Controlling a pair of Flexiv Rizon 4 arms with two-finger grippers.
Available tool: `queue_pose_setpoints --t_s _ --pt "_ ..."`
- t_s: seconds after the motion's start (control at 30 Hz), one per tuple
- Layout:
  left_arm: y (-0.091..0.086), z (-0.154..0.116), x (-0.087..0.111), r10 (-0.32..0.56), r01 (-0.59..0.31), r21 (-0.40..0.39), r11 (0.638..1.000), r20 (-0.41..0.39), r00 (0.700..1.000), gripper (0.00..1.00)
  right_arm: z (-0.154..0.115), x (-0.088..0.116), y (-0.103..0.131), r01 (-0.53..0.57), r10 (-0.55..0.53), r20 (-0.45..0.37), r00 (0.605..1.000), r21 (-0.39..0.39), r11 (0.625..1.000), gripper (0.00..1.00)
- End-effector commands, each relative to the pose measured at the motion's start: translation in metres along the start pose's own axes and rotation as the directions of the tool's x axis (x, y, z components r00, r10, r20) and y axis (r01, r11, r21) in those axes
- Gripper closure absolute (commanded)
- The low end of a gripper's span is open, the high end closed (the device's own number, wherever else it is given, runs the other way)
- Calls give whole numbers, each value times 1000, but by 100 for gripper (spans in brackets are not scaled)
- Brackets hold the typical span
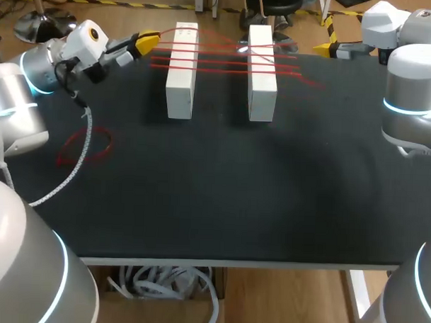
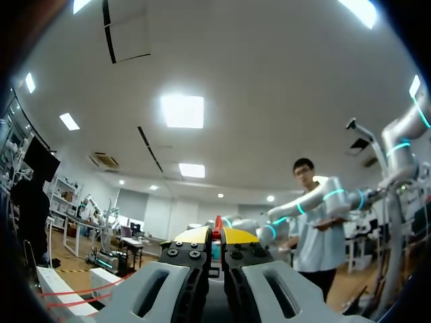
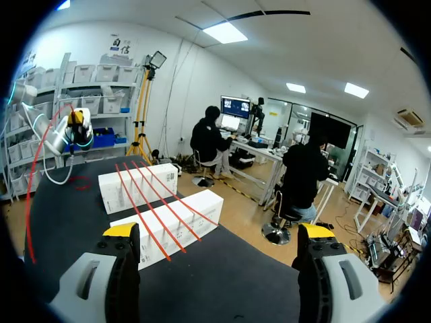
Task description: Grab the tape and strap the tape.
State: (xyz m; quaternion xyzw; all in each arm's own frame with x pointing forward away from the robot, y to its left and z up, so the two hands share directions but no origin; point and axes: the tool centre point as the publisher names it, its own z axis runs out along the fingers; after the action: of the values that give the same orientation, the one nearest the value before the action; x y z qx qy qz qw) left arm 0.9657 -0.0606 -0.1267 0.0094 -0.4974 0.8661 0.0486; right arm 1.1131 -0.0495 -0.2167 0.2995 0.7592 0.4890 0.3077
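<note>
Left gripper (image 1: pixel 147 41) sits at the far-left of the table (image 1: pixel 271 199), pointing across at the blocks, tips pinched tight on the red tape (image 1: pixel 226 63). Tape spans 2 white blocks (image 1: pixel 182 69), approx 4 strands, plus 1 loose loop (image 1: pixel 85 146) on the mat. Right gripper (image 1: pixel 327 48) is far-right, fingers spread wide, holding nothing.

The black matte worktop (image 1: pixel 214 197) carried two long white rectangular blocks, one left (image 1: pixel 182 69), one right (image 1: pixel 262 72), standing parallel and apart. A loose loop of thin red tape (image 1: pixel 85 146) lay near its left edge.
</note>
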Motion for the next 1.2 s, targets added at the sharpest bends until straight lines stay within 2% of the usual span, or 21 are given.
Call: queue_pose_setpoints --t_s 0.03,1.2 --pt "-3 2 2 -1 1 0 1000 17 1000 100 0 0 0 0 0 -1 1000 3 1000 0" --pt "-3 1 2 -1 1 -1 1000 18 1000 100 0 0 0 0 0 -1 1000 3 1000 0"
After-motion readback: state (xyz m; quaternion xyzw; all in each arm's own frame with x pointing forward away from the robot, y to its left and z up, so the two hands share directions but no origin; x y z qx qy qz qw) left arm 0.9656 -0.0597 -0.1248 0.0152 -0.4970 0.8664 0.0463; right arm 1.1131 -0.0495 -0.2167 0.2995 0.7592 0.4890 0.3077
